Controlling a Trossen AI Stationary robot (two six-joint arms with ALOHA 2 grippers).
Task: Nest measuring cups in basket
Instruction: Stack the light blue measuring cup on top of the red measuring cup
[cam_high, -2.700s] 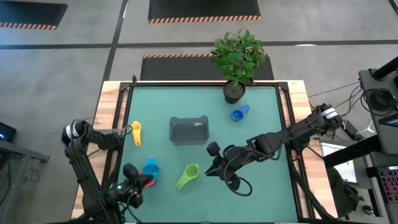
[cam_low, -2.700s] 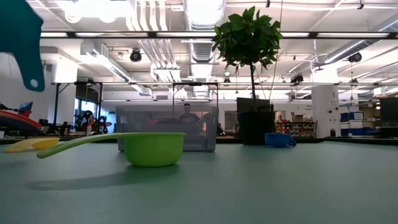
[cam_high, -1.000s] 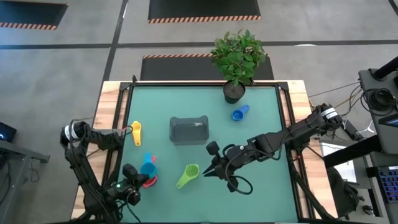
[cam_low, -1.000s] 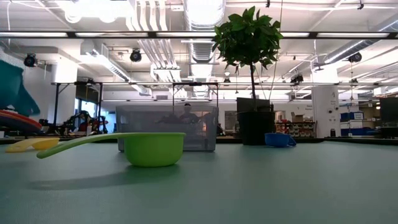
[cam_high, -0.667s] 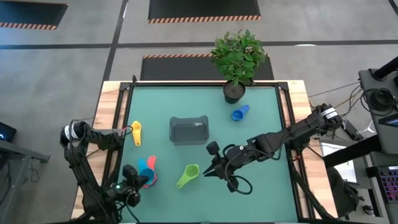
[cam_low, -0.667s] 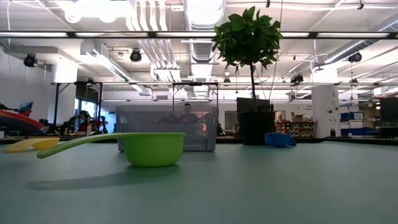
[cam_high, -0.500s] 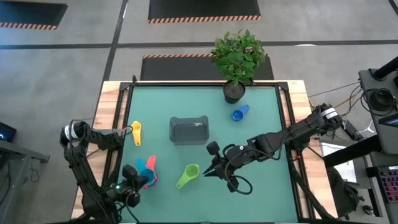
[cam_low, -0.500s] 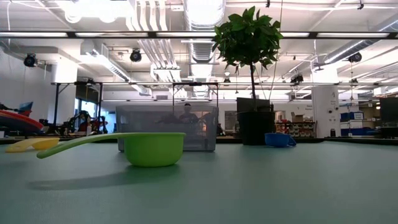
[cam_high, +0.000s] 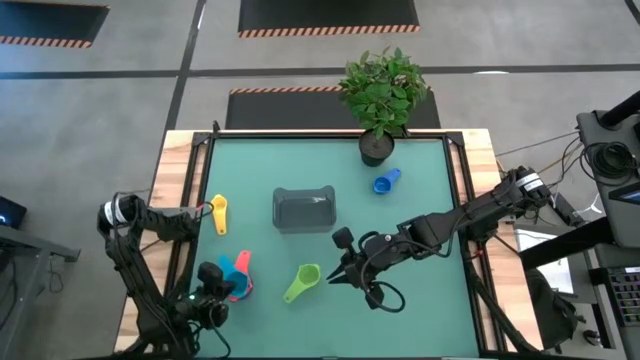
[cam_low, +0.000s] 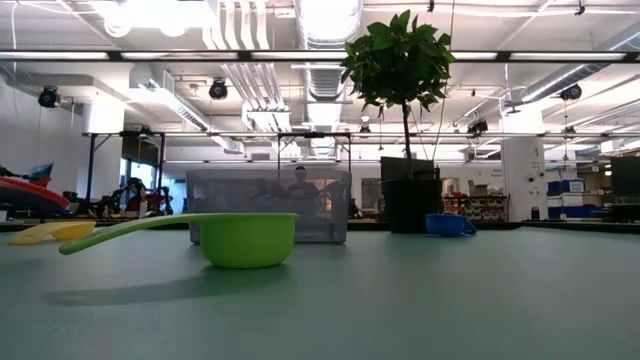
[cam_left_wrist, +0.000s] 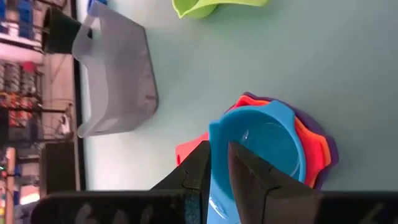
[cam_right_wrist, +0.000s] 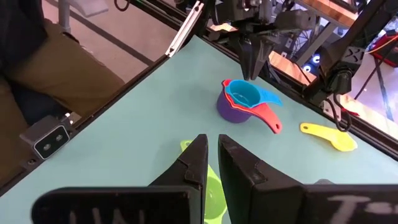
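My left gripper (cam_high: 222, 285) is at the near left of the table, shut on a teal measuring cup (cam_left_wrist: 261, 143). That cup sits on top of a stack of orange, red and purple cups (cam_right_wrist: 239, 102). A green cup (cam_high: 302, 283), a yellow cup (cam_high: 219, 212) and a blue cup (cam_high: 385, 182) lie loose on the mat on their bases. The dark grey basket (cam_high: 304, 210) stands at the table's middle. My right gripper (cam_high: 340, 274) hangs shut above the mat beside the green cup, holding nothing. My left gripper pinches the teal cup's wall at its rim (cam_left_wrist: 217, 140), on the side toward the table's near left. One finger (cam_left_wrist: 245, 171) seems to be inside the bowl and the other outside. The fingers slant down from the near left. The cup sits nested in the stack, its handle (cam_right_wrist: 270, 97) free.
A black pot with a leafy plant (cam_high: 378, 148) stands at the far edge, right of the basket. Bare mat lies between the stack and the basket. In the low view the green cup (cam_low: 245, 238) is in front of the basket (cam_low: 268, 205).
The teal cup stood up above the red cup a second ago. It has come down into the stack as my left gripper turned a little, keeping its hold. My right gripper has kept still.
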